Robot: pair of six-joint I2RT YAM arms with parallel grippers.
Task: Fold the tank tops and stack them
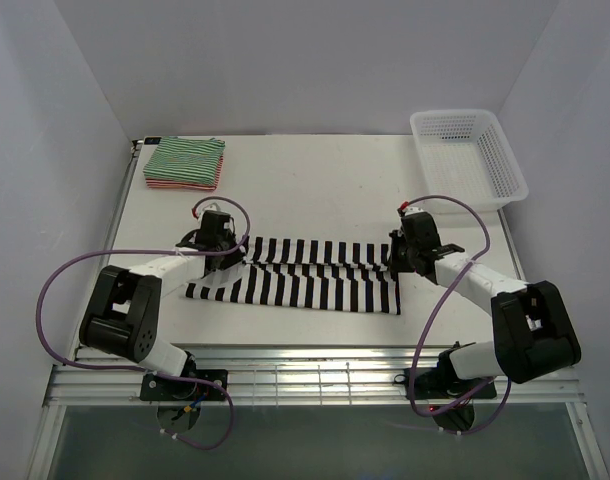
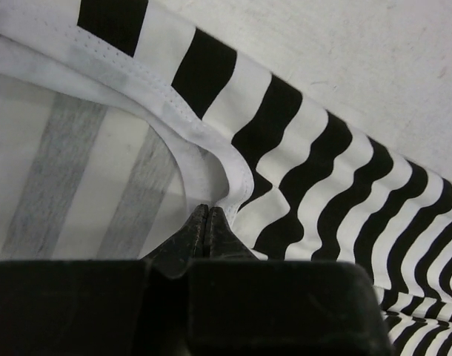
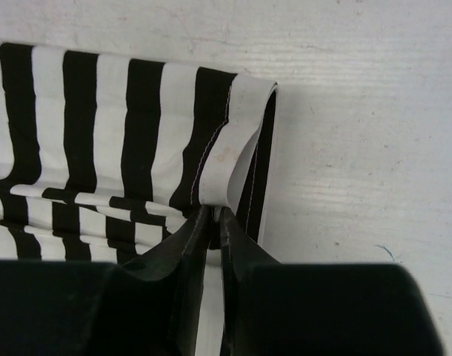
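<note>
The black-and-white tank top (image 1: 305, 282) lies across the middle of the table as a long band, folded lengthwise. My left gripper (image 1: 231, 256) is at its left end, the jaws shut on the white hem (image 2: 211, 159); the left gripper (image 2: 207, 210) hides what is between its tips. At the band's right end, my right gripper (image 1: 393, 262) pinches the folded corner. In the right wrist view, the right gripper (image 3: 215, 213) holds a white stripe of the tank top (image 3: 100, 126) in a thin gap. The green-and-white tank top (image 1: 186, 155) lies folded at the far left on the red-and-white one (image 1: 179, 184).
A white lattice basket (image 1: 507, 160) stands at the table's far right corner. White walls close in the table on the left, back and right. The purple cables loop beside both arms near the front rail (image 1: 305, 375).
</note>
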